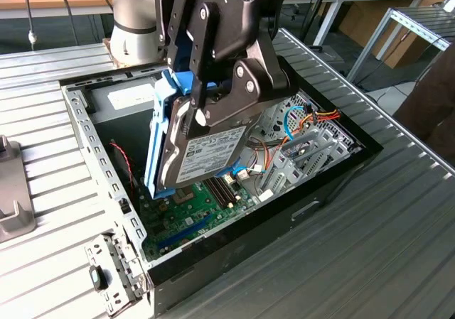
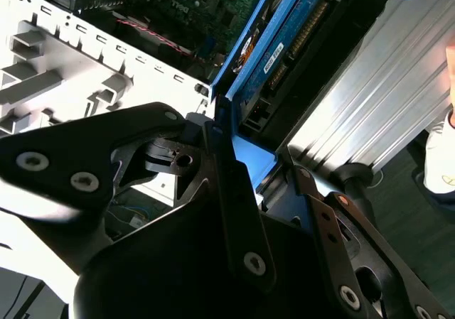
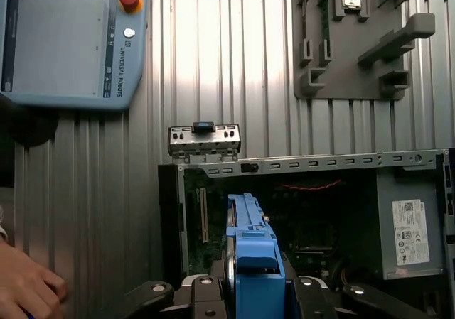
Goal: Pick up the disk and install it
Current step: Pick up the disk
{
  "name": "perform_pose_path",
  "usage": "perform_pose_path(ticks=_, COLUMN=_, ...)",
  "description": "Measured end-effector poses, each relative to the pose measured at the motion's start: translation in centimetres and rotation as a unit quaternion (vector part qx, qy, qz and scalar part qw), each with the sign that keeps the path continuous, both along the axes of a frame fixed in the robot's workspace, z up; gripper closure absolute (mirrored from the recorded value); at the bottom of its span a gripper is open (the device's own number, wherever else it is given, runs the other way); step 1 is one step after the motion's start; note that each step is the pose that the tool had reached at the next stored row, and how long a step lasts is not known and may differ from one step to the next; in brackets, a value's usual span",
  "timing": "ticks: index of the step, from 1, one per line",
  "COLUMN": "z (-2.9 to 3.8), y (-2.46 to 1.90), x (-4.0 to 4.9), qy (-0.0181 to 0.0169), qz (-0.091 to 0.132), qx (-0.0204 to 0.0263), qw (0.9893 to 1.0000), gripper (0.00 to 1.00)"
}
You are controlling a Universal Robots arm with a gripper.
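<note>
The disk (image 1: 210, 155) is up in the air, tilted on edge, hanging over the open computer case (image 1: 92, 141) with the green motherboard (image 1: 185, 216) below it. The gripper (image 1: 224, 99) has its 2 black fingers clamped on the disk's upper part, squeezing from either side. A silver drive cage (image 1: 306, 155) sits inside the case, toward the exterior view's right. The case is on a slatted metal table (image 1: 370, 248). In the first wrist view a teach pendant (image 3: 71, 42) lies well apart from the case, and a person's hand (image 3: 25, 283) is over the table.
</note>
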State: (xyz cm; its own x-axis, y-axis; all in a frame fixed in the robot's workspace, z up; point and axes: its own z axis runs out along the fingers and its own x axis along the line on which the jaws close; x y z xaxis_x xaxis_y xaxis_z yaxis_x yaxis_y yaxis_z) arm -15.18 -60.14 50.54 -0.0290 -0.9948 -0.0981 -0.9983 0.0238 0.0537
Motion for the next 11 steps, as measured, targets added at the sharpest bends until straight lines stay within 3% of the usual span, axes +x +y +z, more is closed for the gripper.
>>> perform_pose_path(ticks=3, z=-0.02, y=-0.30, x=0.22, qy=0.0000, qz=0.000, qx=0.0000, qw=1.0000, gripper=0.63)
perform_pose_path(ticks=11, z=-0.05, y=-0.43, x=1.41, qy=0.0000, qz=0.000, qx=0.0000, qw=1.0000, gripper=0.63)
